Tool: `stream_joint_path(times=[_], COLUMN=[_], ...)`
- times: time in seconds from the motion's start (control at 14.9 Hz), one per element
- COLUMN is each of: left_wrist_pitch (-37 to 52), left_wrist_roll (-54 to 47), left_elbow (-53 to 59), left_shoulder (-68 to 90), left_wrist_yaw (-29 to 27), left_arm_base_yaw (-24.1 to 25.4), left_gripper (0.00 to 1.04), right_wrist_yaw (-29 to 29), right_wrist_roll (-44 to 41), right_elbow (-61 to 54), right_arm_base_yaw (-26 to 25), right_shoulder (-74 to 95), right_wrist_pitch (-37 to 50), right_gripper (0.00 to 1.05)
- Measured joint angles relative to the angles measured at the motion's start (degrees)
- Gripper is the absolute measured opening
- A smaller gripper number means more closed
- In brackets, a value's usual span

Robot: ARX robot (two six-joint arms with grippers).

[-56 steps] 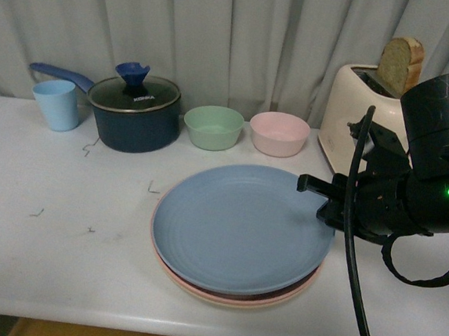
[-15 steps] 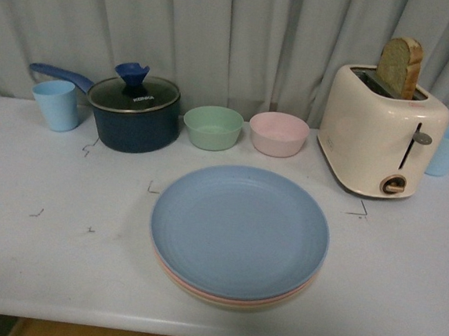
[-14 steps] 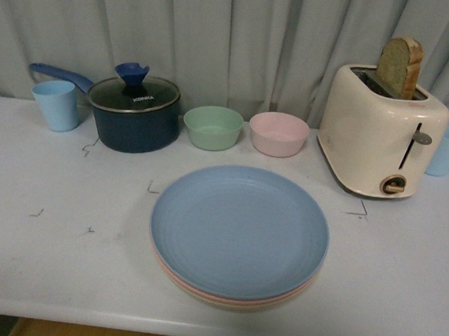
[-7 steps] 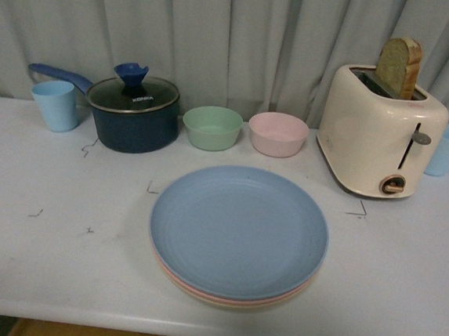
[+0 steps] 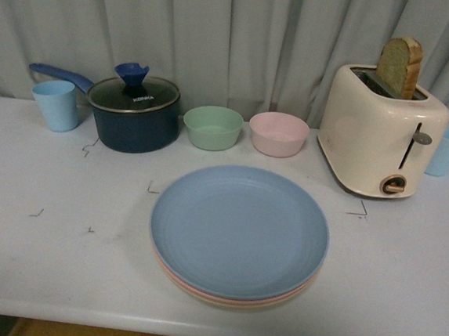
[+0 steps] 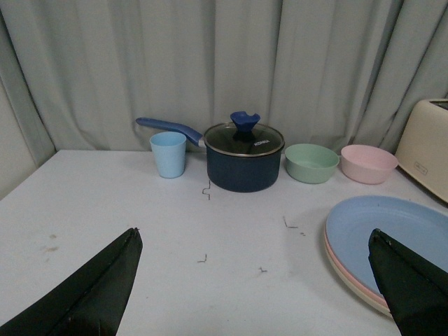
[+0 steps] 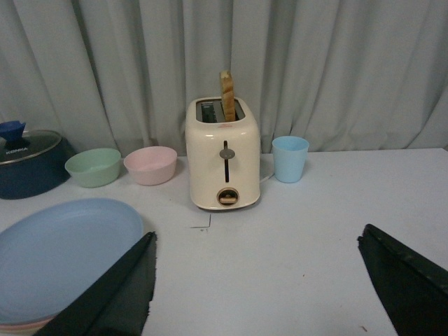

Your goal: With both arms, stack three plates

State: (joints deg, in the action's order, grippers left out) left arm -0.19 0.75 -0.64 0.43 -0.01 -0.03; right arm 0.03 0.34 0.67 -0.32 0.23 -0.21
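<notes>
The left gripper has its jaws spread wide apart, holding nothing, its two black fingertips well above the worktop. The right gripper likewise has its jaws wide apart and empty. Neither arm shows in the front view. Between them, near the front middle of the worktop, sits the stack of plates: the light blue plate on top, matte with faint concentric rings, the pink plate showing as a thin rim beneath it, and the cream plate at the bottom. Behind the stack stand a green bowl and a pink bowl.
</notes>
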Motion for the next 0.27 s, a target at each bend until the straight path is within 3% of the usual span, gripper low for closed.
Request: stream_joint_path(times=[0.07, 0.13, 0.27], left_wrist_pitch=[0.0, 0.0, 0.0], left_wrist_roll=[0.0, 0.0, 0.0], left_elbow=[0.0, 0.0, 0.0], left_shoulder=[0.0, 0.0, 0.0], left_wrist_yaw=[0.0, 0.0, 0.0], left_arm_base_yaw=[0.0, 0.0, 0.0], left_gripper=[0.98, 0.98, 0.98], right_wrist_yaw=[0.0, 0.0, 0.0], right_wrist_roll=[0.0, 0.0, 0.0], right_elbow=[0.0, 0.0, 0.0], right_arm_base_yaw=[0.0, 0.0, 0.0], right_shoulder=[0.0, 0.0, 0.0], right_wrist_pitch=[0.0, 0.0, 0.0], right_gripper=[0.94, 1.0, 0.98])
